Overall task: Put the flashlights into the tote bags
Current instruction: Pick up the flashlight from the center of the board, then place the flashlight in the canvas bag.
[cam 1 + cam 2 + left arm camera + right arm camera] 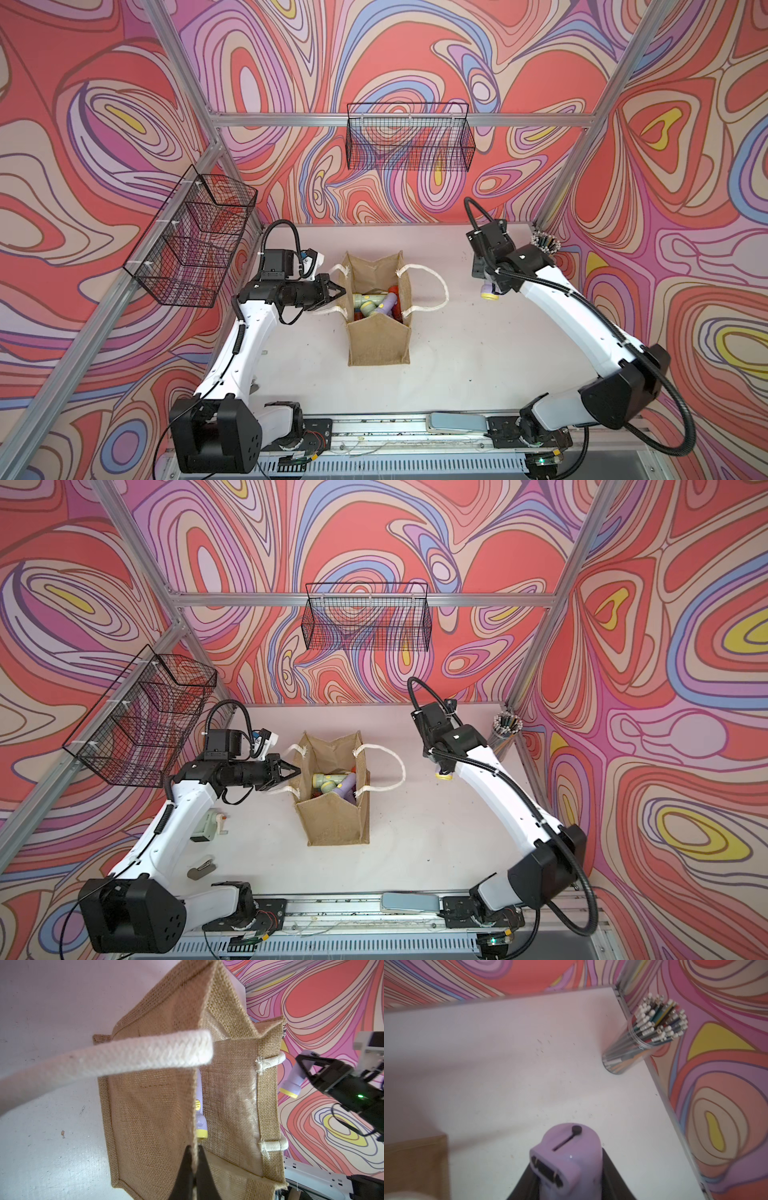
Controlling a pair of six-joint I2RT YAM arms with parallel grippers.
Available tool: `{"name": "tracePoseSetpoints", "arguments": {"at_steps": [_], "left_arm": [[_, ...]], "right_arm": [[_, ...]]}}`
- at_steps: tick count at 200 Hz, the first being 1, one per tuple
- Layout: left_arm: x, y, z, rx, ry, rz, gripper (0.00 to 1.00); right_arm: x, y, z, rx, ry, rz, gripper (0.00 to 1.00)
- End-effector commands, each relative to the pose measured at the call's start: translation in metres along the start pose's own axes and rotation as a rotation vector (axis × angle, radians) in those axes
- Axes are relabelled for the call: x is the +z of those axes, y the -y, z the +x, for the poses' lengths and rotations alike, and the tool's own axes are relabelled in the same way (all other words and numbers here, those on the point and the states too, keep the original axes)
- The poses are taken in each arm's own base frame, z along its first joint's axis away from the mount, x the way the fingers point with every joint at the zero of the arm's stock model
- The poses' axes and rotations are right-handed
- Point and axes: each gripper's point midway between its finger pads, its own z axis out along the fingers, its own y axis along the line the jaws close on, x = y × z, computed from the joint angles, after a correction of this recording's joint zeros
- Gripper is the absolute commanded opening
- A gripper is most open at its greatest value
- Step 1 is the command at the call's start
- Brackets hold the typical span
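Lilac torch (566, 1159) clamped in right gripper (485, 284); left gripper (340, 291) pinches bag (378, 338) rim.
Right jaws closed on torch body, yellow head down, above table (457, 353), right of bag and apart from it. Left jaws shut on top edge of bag's left wall, beside rope handle (133, 1055). Bag upright mid-table; green, lilac, red torches (374, 305) inside. Pencil cup (643, 1043) in far right corner.

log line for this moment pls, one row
left end effector: shut on tote bag rim | right end effector: shut on lilac flashlight, beside tote bag, not yet in | flashlights: several inside tote bag
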Motion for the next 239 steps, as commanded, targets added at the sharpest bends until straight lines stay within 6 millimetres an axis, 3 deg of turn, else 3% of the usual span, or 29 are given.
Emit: {"name": "tracePoseSetpoints", "arguments": {"at_steps": [1,23,44,87,118,151,174,193,202,239], "left_arm": [[-0.009,0.014,-0.006,0.040,0.028,0.025,0.03],[-0.008,0.016,-0.006,0.034,0.024,0.042,0.03],[-0.007,0.015,-0.005,0.033,0.023,0.041,0.03],[-0.006,0.014,-0.005,0.029,0.020,0.036,0.03],[-0.007,0.012,-0.004,0.032,0.020,0.026,0.03],[-0.006,0.012,-0.003,0.031,0.016,0.032,0.03],[-0.007,0.013,-0.003,0.036,0.018,0.031,0.04],[-0.006,0.011,-0.003,0.032,0.015,0.024,0.03],[-0.005,0.010,-0.003,0.032,0.013,0.025,0.03],[-0.006,0.009,-0.002,0.035,0.019,0.018,0.03]], "right_arm": [[-0.037,-0.047,-0.034,0.060,0.091,-0.333,0.19],[-0.065,-0.092,-0.050,0.101,0.106,-0.605,0.19],[-0.087,-0.138,-0.052,0.080,0.130,-0.765,0.19],[-0.125,-0.244,-0.022,-0.041,0.121,-1.008,0.19],[-0.123,-0.288,0.007,-0.083,0.067,-1.090,0.19],[-0.085,-0.307,0.050,-0.108,-0.057,-1.044,0.19],[-0.053,-0.306,0.082,-0.114,-0.153,-0.951,0.19],[-0.034,-0.293,0.094,-0.123,-0.186,-0.844,0.18],[-0.015,-0.289,0.107,-0.141,-0.213,-0.774,0.18],[0.023,-0.245,0.133,-0.186,-0.252,-0.503,0.18]]}}
